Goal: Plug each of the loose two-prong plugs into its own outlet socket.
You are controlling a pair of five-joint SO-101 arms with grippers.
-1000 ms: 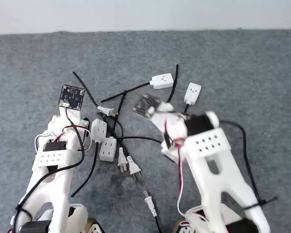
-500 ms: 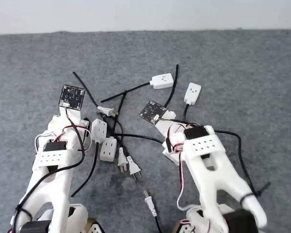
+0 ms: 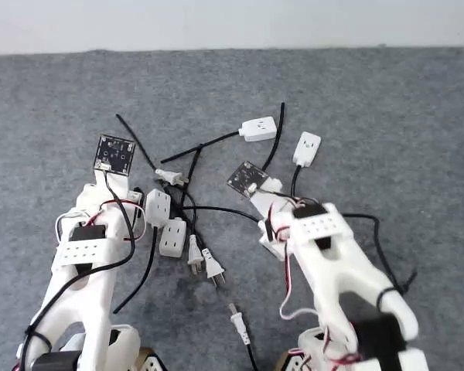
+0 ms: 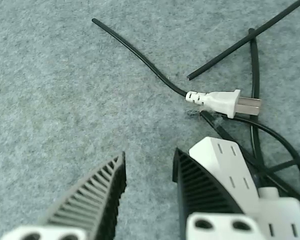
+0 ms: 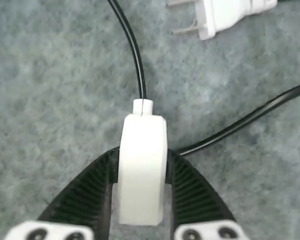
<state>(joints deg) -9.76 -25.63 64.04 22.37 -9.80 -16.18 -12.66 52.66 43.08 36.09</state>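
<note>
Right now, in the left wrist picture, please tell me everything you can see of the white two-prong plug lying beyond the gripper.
The white two-prong plug lies flat on the grey carpet, free of any socket. Its body looks like moulded white plastic, with a ribbed collar where its black cord enters. Two flat metal prongs stick out of the other end, bare, and reach a second black cord that crosses there; I cannot tell whether they touch it. The open left gripper stands apart from the plug.

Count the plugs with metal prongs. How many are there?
4. One plug lies farthest back, two sit side by side mid-table, and one lies nearest the front. More may hide under the arms.
</note>
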